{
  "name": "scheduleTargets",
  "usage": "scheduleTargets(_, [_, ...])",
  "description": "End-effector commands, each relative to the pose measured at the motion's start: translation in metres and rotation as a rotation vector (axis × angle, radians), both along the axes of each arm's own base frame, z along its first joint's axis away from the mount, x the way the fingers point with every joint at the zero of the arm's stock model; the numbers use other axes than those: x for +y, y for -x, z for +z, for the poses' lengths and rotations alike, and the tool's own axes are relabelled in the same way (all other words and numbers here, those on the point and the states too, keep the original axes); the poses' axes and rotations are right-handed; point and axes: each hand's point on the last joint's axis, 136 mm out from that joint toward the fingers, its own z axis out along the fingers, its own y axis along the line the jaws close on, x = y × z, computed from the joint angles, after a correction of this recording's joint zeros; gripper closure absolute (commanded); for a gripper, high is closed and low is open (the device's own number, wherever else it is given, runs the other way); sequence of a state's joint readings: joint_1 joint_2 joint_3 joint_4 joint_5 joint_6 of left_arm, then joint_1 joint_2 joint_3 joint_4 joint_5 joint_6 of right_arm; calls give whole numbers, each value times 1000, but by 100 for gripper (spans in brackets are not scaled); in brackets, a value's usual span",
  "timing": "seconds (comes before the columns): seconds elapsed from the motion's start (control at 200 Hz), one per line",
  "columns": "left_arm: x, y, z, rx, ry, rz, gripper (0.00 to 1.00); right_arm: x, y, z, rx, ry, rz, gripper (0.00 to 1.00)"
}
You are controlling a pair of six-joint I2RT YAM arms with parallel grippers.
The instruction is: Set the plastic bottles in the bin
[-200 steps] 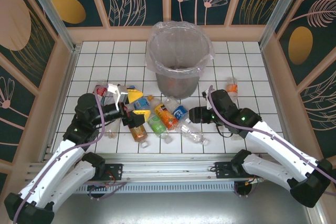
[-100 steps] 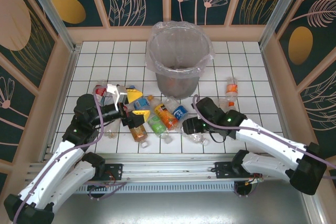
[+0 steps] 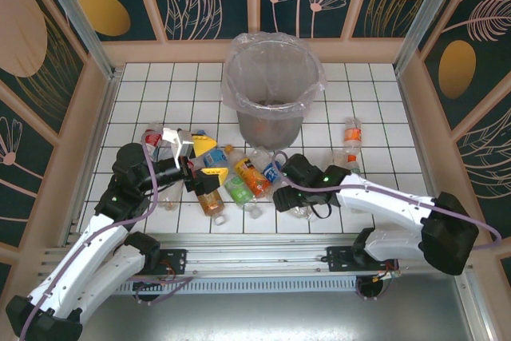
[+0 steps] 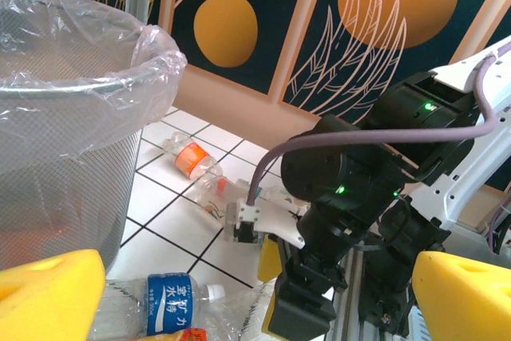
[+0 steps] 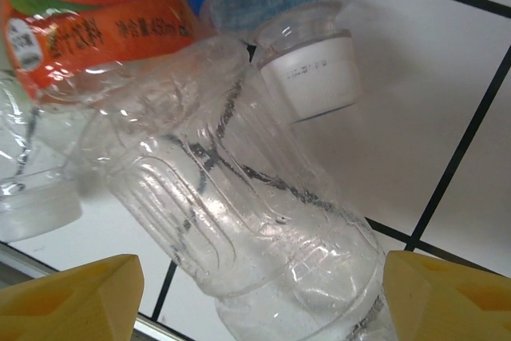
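Several plastic bottles lie in a heap in front of the bin [image 3: 271, 93], among them an orange-labelled one [image 3: 250, 177], a green one [image 3: 237, 189] and a blue one [image 3: 274, 169]. My right gripper [image 3: 286, 196] is lowered over a clear unlabelled bottle [image 3: 302, 208]. In the right wrist view that bottle [image 5: 263, 221] lies between the yellow fingers [image 5: 72, 297] of the right gripper [image 5: 259, 301], which is open; a gap shows on the left. My left gripper [image 3: 196, 149] hovers open above the heap's left side, holding nothing. The left wrist view shows the left gripper [image 4: 255, 301] and the bin [image 4: 72, 141].
A single bottle with an orange label [image 3: 352, 133] lies on the tiles at the right, also visible from the left wrist [image 4: 192, 157]. Another bottle [image 3: 152, 135] lies at the far left. Wooden walls [image 3: 96, 141] enclose the tiled floor; a metal rail [image 3: 255, 249] runs along the near edge.
My right arm has swung left and lowered, bringing its open gripper down around the clear bottle at the heap's right end. The left arm has not moved.
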State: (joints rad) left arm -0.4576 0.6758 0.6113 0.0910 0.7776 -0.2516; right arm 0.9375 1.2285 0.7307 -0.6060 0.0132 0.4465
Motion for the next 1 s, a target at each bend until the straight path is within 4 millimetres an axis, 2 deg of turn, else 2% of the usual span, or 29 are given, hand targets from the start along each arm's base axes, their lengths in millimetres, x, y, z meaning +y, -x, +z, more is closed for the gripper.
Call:
scheduleTargets(0.0, [0,3,6,-28,-1,-7,2,7,-5,0,-28,35,32,20])
scheduleTargets(0.19, [0,3,5,-26,-2,-6,2,7,0,-13,-14,100,50,21])
scheduleTargets(0.996, [1,3,7,-31,2,-2,1,13,3,-39,-3,245,112,21])
